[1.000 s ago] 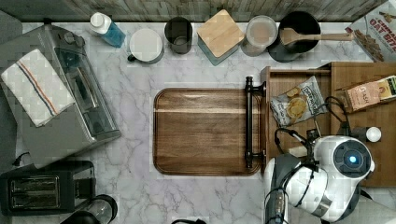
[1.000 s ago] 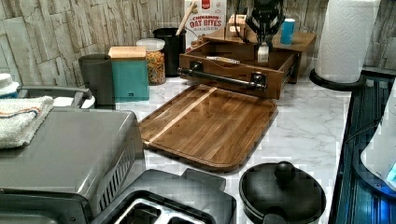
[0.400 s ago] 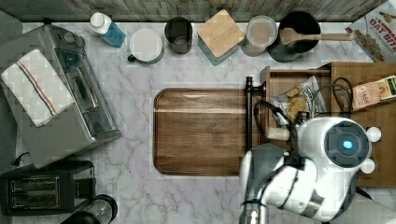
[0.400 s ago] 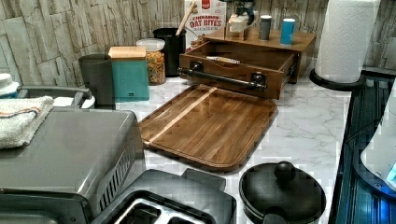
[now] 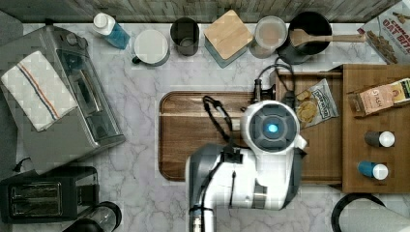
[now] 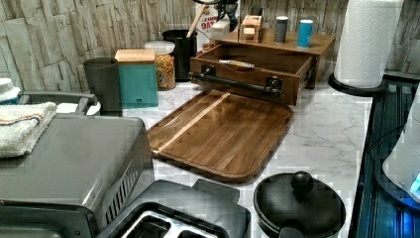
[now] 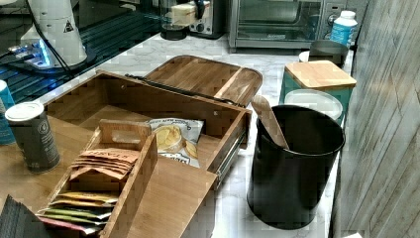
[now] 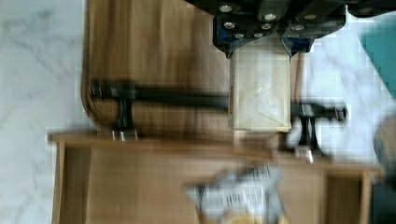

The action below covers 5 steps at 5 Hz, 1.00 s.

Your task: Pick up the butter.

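The butter (image 8: pixel 259 88) is a pale cream wrapped stick, and my gripper (image 8: pixel 259 44) is shut on its upper end. It hangs in the air above the black handle (image 8: pixel 177 98) of the open wooden drawer (image 8: pixel 154 177), over the edge of the wooden tray (image 8: pixel 154 46). The right view shows the butter (image 7: pixel 182 13) held high over the counter beyond the drawer. In the top view my arm (image 5: pixel 270 130) covers the butter and the tray's right end. High in the left view, the butter (image 6: pixel 221 27) hangs above the drawer's back.
A silvery chip bag (image 5: pixel 316 104) lies in the drawer. The STASH box (image 5: pixel 379 99) and two small jars (image 5: pixel 379 139) stand on the shelf beside it. Canisters and a black utensil pot (image 5: pixel 312 29) line the back wall. A toaster oven (image 5: pixel 72 92) and toaster (image 5: pixel 43 195) sit at the top view's left.
My arm has risen out of the drawer with the butter and swung toward the top view's left, from the drawer's right part to above its handle.
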Tool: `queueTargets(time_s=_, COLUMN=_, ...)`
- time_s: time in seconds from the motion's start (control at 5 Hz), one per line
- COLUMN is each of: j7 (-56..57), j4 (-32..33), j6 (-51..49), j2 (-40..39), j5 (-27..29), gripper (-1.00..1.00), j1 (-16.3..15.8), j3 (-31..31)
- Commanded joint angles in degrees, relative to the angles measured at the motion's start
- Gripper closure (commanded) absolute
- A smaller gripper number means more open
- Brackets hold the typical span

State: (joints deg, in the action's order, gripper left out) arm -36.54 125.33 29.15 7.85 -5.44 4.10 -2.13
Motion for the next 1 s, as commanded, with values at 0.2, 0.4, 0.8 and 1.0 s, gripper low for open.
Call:
queueTargets(time_s=0.2, j7=-2.89, j4=-5.35, j6=-0.77, j2=3.27, j5=2.22, gripper=1.0, j1=-1.1, j3=-1.59)
queueTargets(time_s=0.4, j7=-3.01, j4=-5.35, j6=-0.78, j2=3.28, j5=2.08, gripper=1.0, j1=-1.75, j3=-2.19)
queueTargets(time_s=0.8, j7=-3.0, j4=-5.35, j6=-0.78, j2=3.28, j5=2.09, gripper=1.0, j1=-1.7, j3=-2.15)
queueTargets(time_s=1.0, j7=-2.94, j4=-5.35, j6=-0.78, j2=3.27, j5=2.15, gripper=1.0, j1=-1.42, j3=-1.89)
